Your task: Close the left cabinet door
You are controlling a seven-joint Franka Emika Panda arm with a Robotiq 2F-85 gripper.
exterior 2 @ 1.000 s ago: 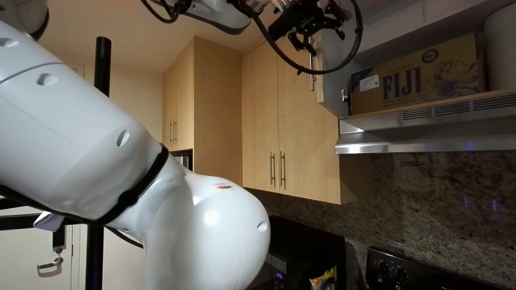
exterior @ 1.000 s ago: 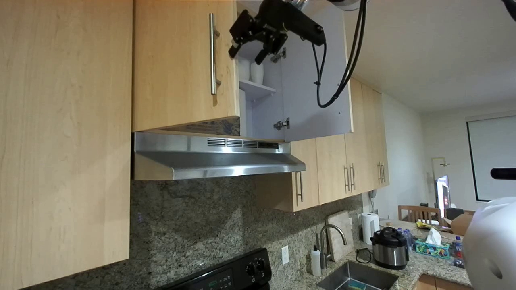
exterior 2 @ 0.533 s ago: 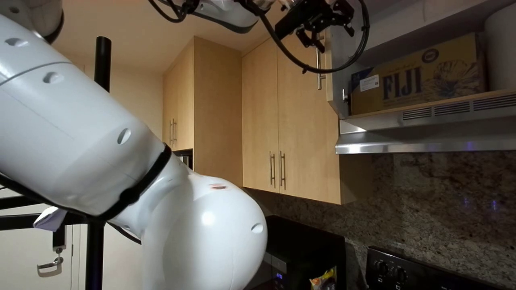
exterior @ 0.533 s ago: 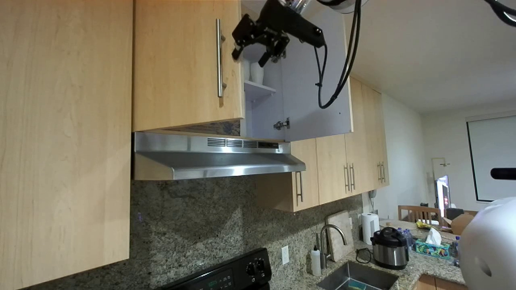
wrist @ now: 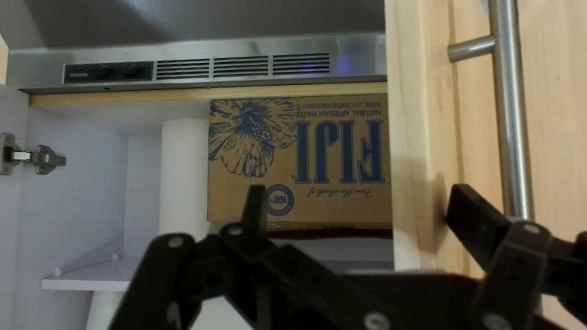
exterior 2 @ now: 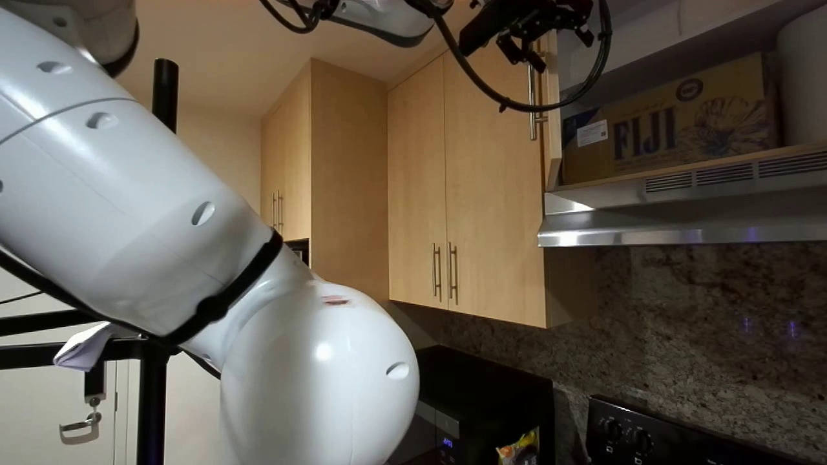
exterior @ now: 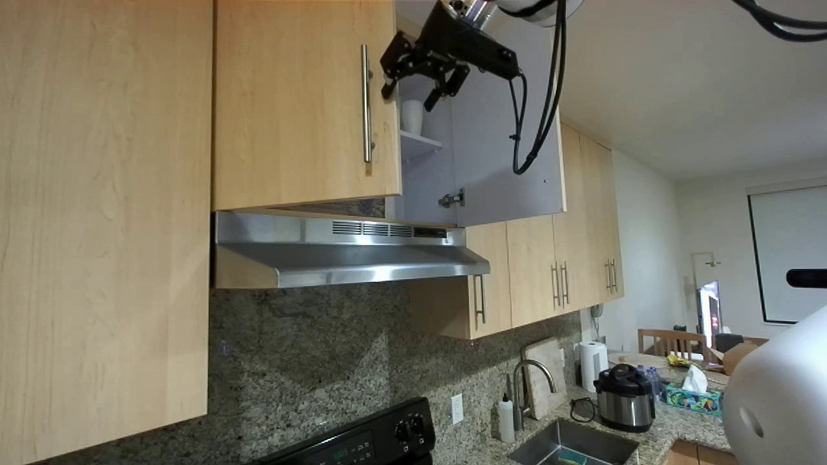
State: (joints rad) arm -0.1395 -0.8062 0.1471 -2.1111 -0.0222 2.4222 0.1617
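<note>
Left door nearer FIJI box

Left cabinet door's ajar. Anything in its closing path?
Possibly the gripper: its open fingers seem to straddle the edge of the left cabinet door, one beside the handle, one inward. Nothing else visible blocks it; the box seems set back.

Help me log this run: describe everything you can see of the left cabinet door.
The door is a flat, pale, wood-look panel with a slim, upright metal bar handle on two posts near its free edge. It hangs partly open above the hood, its top out of frame. In the wrist view, that edge lies between the open jaws of the gripper; whether either touches it is unclear.
</note>
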